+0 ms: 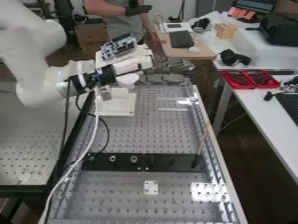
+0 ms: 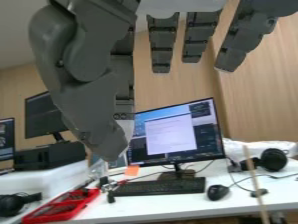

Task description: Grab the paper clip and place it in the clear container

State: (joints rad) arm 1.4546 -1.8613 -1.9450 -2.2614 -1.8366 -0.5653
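Straight and parted, the fingers [image 2: 198, 36] of the hand [image 1: 174, 66] stand open, with the thumb [image 2: 83, 75] extended too, and nothing is plainly gripped between them. Taking the black bar [image 1: 166, 164] across the perforated bench [image 1: 126, 135] as landmark, the hand is well beyond its far side, over the bench's far end. Where the paper clip is I cannot say for certain; a thin dark mark [image 1: 179, 204] on the bench, on the near side of the bar and just beside the small white plate [image 1: 151, 187], might be it, but it is too small to judge. As for the clear container, I cannot tell its place either. My reading is that the step in hand is still the approach, with the grab yet to be made. Next, the hand would need to turn down to the clip and bring thumb and fingertips together on it, a fine pinch for so slight a thing on a surface full of holes. Which way the clip points I cannot tell. If the mark is the clip, its long axis runs aslant to the bar, neither along it nor square to it, and the pinch should close across that line.
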